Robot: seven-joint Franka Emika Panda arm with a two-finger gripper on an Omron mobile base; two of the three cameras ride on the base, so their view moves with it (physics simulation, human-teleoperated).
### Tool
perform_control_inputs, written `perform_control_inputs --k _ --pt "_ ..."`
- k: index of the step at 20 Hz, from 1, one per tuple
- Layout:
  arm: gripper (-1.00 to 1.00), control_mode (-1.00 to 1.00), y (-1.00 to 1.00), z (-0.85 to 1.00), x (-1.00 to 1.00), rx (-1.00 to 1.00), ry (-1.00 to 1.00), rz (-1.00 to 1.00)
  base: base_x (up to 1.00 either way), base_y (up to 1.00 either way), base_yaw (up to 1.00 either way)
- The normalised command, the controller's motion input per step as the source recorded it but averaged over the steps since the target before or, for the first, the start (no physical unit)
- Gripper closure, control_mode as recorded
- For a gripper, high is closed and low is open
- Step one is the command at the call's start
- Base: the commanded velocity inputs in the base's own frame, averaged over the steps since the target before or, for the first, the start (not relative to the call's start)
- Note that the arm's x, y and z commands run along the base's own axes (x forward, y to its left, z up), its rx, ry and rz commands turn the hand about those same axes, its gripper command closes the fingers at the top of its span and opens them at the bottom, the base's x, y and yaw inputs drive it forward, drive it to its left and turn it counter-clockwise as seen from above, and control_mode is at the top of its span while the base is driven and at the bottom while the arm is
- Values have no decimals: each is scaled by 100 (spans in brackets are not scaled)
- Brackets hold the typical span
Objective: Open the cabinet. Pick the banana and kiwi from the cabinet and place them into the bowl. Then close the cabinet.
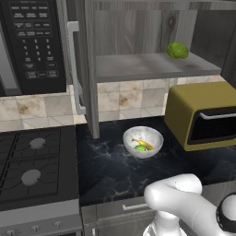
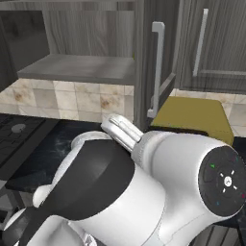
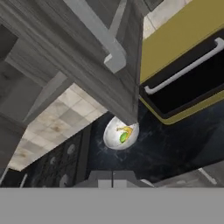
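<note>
Cabinet [image 1: 138, 50] doors open — grey shelf [image 1: 152, 67] holds only a green lumpy fruit [image 1: 177, 50]. Banana [image 1: 144, 144] and kiwi [image 1: 140, 148] sit in the white bowl [image 1: 154, 134] on the dark surface [image 1: 110, 170], beside the yellow toaster oven [image 1: 203, 115]. Jaws pressed together, holding nothing.

The cabinet [image 1: 138, 46] of dark grey-brown wood grain stands open, both doors swung out edge-on, long silver bar handles showing, its grey shelf bare of the two fruits. Below it, the white speckled bowl [image 1: 143, 141] sits upright on the dark counter. Inside lie the yellow banana [image 1: 144, 144] and, beside it, what looks like the green-fleshed kiwi [image 1: 139, 148].
</note>
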Motion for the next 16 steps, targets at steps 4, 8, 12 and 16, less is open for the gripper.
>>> perform_control_inputs --k 4,8,12,16 --pt "100 -100 -12 0 24 17 -10 0 0 0 0" --pt "100 -100 -8 0 29 18 -12 0 0 0 0" --pt "100 -100 -10 0 30 18 -12 0 0 0 0" --pt "100 -100 -14 -4 33 17 -9 0 0 0 0"
